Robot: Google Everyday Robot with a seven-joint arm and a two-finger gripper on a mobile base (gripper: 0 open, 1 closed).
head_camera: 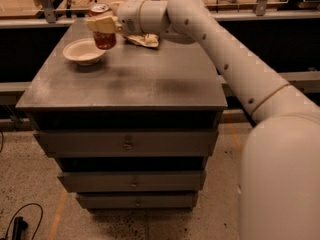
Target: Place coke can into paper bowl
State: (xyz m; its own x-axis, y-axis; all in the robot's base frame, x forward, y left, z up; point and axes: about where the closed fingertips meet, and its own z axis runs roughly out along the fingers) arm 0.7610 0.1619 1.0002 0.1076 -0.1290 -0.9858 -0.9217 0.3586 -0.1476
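The coke can [104,37] is red with a silver top and hangs upright in the air, held across its middle by my gripper [102,24]. It is just above and to the right of the paper bowl [83,51], an off-white shallow bowl on the far left part of the grey cabinet top [130,79]. The can's base is over the bowl's right rim. My white arm reaches in from the right.
A crumpled brown-and-yellow snack bag [143,40] lies on the cabinet top behind my wrist. The cabinet has drawers [127,144] below. A railing and bench run behind the cabinet. A cable lies on the floor at the lower left.
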